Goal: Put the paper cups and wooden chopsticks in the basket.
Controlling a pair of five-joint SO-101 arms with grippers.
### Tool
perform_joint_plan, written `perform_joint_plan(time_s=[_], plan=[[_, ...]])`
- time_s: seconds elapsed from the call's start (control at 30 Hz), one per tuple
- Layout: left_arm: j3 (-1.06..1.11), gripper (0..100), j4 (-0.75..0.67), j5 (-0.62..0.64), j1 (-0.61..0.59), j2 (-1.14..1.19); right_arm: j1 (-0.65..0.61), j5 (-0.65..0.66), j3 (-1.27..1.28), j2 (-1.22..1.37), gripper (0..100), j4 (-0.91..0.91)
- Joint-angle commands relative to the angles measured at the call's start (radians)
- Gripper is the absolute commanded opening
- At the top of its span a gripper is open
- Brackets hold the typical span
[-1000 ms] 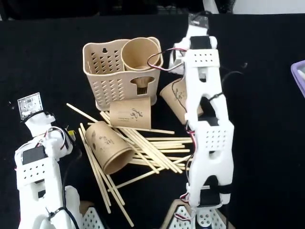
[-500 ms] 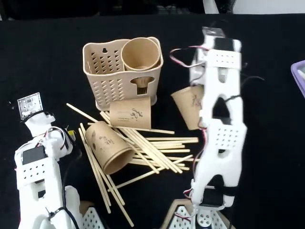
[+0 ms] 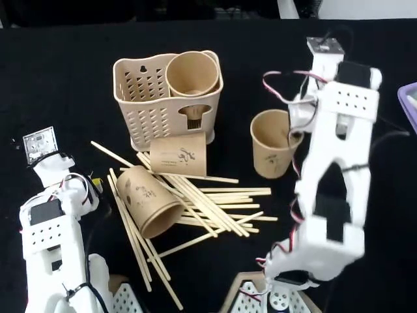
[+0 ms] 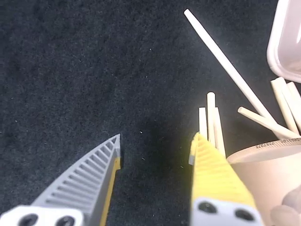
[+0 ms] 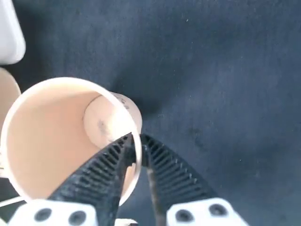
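Note:
A beige slotted basket point(image 3: 148, 112) stands at the back with one paper cup point(image 3: 192, 73) upright inside it. My right gripper point(image 3: 298, 128) is shut on the rim of another paper cup point(image 3: 272, 145), held mouth-up to the right of the basket; in the right wrist view the fingers pinch the cup's point(image 5: 51, 136) wall at the gripper point(image 5: 135, 142). Two cups point(image 3: 179, 155) point(image 3: 148, 199) lie on their sides among scattered wooden chopsticks point(image 3: 212, 203). My left gripper point(image 4: 156, 141) is open over bare cloth, beside chopstick ends point(image 4: 209, 113) and a lying cup point(image 4: 268, 174).
The table is covered in black cloth. A purple container point(image 3: 409, 104) sits at the right edge. The left arm point(image 3: 52, 222) stands at the front left. A basket corner point(image 4: 288, 42) shows in the left wrist view.
The right arm has swung to the right, away from the basket, and the cup is now mouth-up. The left arm has not moved.

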Motion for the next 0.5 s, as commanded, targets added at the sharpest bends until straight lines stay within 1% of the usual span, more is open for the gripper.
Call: perform_joint_plan(time_s=[0.0,0.13,0.23,0.37,0.47], plan=[[-0.008,24,-0.012,0.008,-0.008,-0.018,0.000,0.012,0.153,-0.157,1.0,-0.103],[-0.008,24,-0.011,0.008,-0.008,-0.018,0.002,0.014,0.335,-0.251,1.0,-0.239],[-0.008,24,-0.011,0.008,-0.008,-0.018,0.003,0.014,0.424,-0.351,1.0,-0.308],[-0.008,24,-0.011,0.008,-0.008,-0.018,0.000,0.014,0.435,-0.556,1.0,-0.305],[-0.008,24,-0.011,0.008,-0.008,-0.018,-0.035,0.003,0.332,-0.717,1.0,-0.239]])
